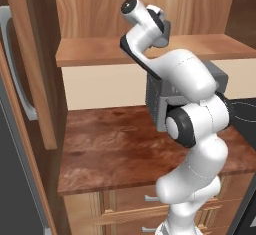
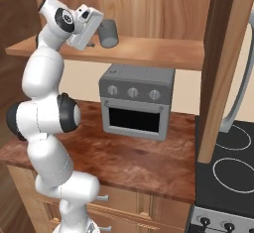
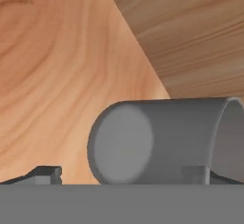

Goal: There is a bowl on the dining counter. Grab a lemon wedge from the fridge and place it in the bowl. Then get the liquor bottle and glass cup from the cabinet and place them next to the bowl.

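Note:
The glass cup, a grey tumbler, stands upright on the shelf of the light wood cabinet. My gripper is raised to shelf height and points at the cup from its left, open. In the hand view, which is rolled sideways, the glass cup looms close, and my gripper has one fingertip beside it and the other in front of its side. I cannot tell whether the fingers touch it. In the left base view my hand is over the shelf.
The cabinet's darker door stands open at the right, with a curved grey handle. A grey toaster oven sits on the wall counter under the shelf. A black stovetop lies to the right, and drawers below.

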